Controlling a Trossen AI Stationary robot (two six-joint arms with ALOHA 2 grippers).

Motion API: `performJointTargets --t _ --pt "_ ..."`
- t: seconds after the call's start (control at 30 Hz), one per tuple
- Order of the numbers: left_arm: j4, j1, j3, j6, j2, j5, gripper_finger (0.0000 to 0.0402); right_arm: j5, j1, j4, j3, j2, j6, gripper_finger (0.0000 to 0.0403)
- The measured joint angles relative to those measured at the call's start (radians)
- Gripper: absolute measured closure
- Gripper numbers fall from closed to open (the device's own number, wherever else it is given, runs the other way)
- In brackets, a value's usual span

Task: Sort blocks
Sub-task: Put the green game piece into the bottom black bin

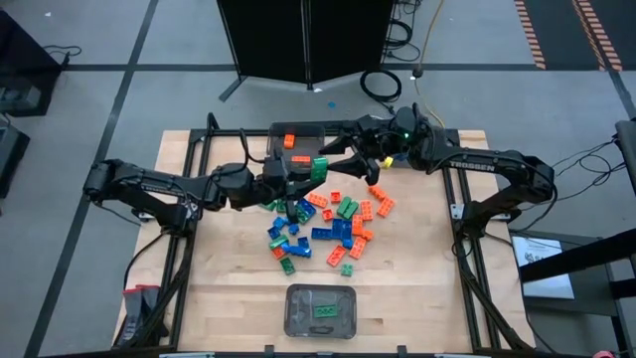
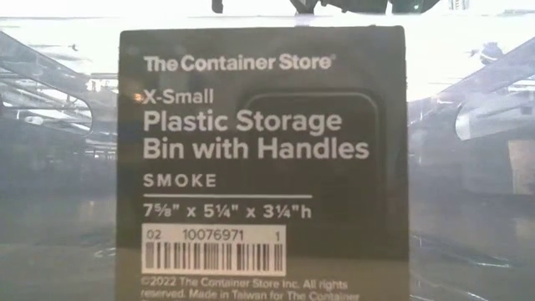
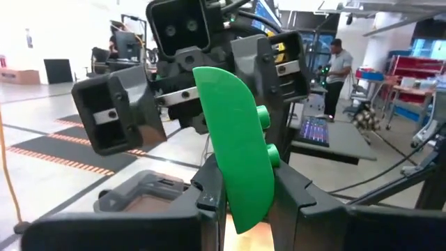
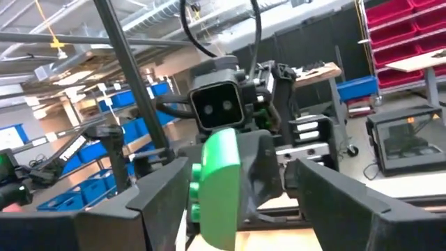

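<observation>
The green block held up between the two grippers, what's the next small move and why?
Probably the right gripper should close on the green block. The left gripper is shut on its lower edge and holds it up, while the right gripper's fingers stand open on either side of the block, facing it. It looks like a handover, so the left should let go only after that.

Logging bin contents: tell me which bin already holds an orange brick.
The far bin, by the table's back edge under the grippers; an orange brick lies in it. The near bin holds only green.
</observation>
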Motion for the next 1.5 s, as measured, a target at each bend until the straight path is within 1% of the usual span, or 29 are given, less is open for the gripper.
performJointTargets --t 0.2,0.3,0.47,0.57,0.67,1.03,1.1,1.13,1.23,1.27,1.5 --pt "-0.006 0.008 0.000 0.002 0.000 0.001 0.0344 0.019 0.026 0.006 0.000 0.026 0.000 0.0148" --pt "-0.008 0.009 0.000 0.002 0.000 0.001 0.0344 0.037 0.035 0.037 0.000 0.025 -0.010 0.0154" --pt "-0.019 0.009 0.000 0.002 0.000 0.002 0.0344 0.047 0.036 0.101 0.001 0.024 -0.012 0.0177" --pt "-0.018 0.009 0.000 0.001 0.000 0.002 0.0344 0.042 0.036 0.099 0.001 0.024 -0.002 0.0197" --pt "-0.016 0.009 0.000 0.000 0.000 0.002 0.0344 0.043 0.041 0.088 0.001 0.024 0.003 0.0208" --pt "-0.013 0.009 0.000 -0.001 0.000 0.007 0.0344 0.044 0.057 0.053 0.001 0.025 -0.009 0.0215" --pt "-0.013 0.009 0.000 -0.001 0.000 0.007 0.0344 0.044 0.058 0.054 0.001 0.025 -0.015 0.0232" --pt "-0.013 0.009 0.000 -0.001 0.000 0.007 0.0344 0.044 0.058 0.054 0.001 0.025 -0.021 0.0247" --pt "-0.013 0.009 0.000 -0.002 0.000 0.012 0.0344 0.042 0.058 0.048 0.001 0.025 -0.045 0.0316" --pt "-0.014 0.008 0.000 0.000 0.000 0.016 0.0344 0.038 0.058 0.046 0.001 0.025 -0.054 0.0333" --pt "-0.023 0.008 0.000 0.002 0.000 0.017 0.0343 0.036 0.060 0.044 0.001 0.024 -0.082 0.0333"
